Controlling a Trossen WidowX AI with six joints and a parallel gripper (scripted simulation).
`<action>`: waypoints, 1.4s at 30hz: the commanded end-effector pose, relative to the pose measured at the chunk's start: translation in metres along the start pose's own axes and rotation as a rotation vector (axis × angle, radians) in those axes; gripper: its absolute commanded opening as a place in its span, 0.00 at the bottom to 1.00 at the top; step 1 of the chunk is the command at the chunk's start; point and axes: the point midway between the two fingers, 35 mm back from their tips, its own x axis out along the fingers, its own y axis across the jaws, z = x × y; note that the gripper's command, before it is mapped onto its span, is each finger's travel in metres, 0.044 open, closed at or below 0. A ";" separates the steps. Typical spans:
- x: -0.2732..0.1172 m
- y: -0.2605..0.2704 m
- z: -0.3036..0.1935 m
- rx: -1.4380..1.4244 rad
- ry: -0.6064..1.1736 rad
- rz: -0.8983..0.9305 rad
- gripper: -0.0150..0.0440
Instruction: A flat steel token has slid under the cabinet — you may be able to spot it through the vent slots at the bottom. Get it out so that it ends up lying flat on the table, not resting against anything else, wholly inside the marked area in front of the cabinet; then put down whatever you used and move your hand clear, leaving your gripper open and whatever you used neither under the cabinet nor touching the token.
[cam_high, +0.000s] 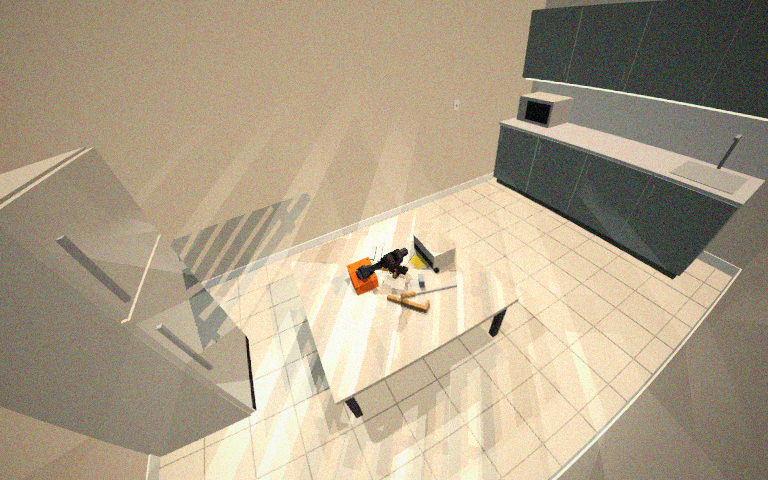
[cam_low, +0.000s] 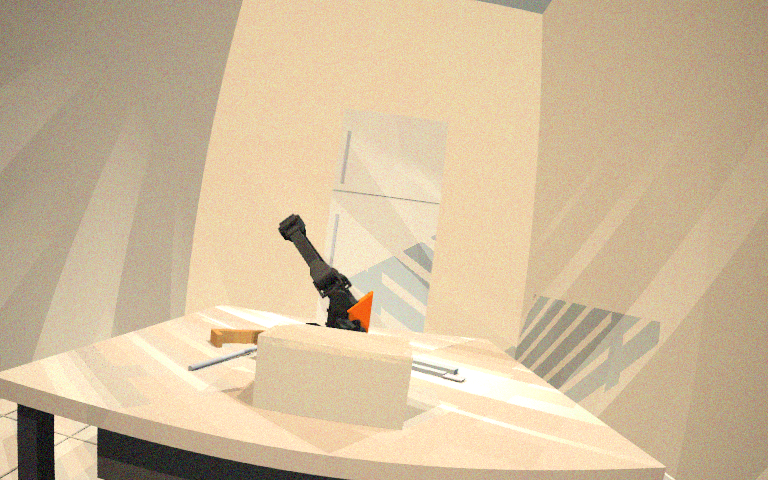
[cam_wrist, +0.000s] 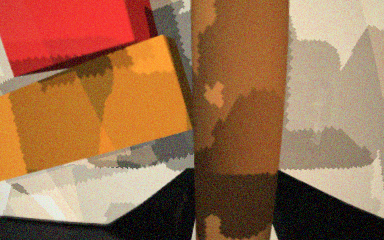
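Note:
The white cabinet (cam_high: 443, 253) (cam_low: 331, 382) stands on the table; in the top view its dark front edge faces the yellow marked area (cam_high: 417, 261). In the exterior view only its plain back and top show. I cannot make out the steel token in any view; the vent slots are not readable. My gripper (cam_wrist: 230, 177) is shut on a round brown wooden handle (cam_wrist: 240, 125), which runs up the middle of the wrist view. In the top view the hand is between the orange base and the cabinet. The far end of the held tool cannot be made out.
A wooden L-shaped tool (cam_high: 408, 303) (cam_low: 235, 337) and a grey rod (cam_high: 440, 289) (cam_low: 222, 359) lie beside the arm. Thin pale bars (cam_low: 434, 367) lie on the other side. The wrist view shows an orange block (cam_wrist: 135, 95) and a red block (cam_wrist: 70, 30) left of the handle.

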 end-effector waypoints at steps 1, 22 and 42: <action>-0.002 0.004 0.005 -0.004 -0.008 0.002 0.25; -0.002 0.020 0.020 -0.004 -0.009 0.002 0.25; -0.002 0.045 0.029 -0.004 -0.009 0.004 0.25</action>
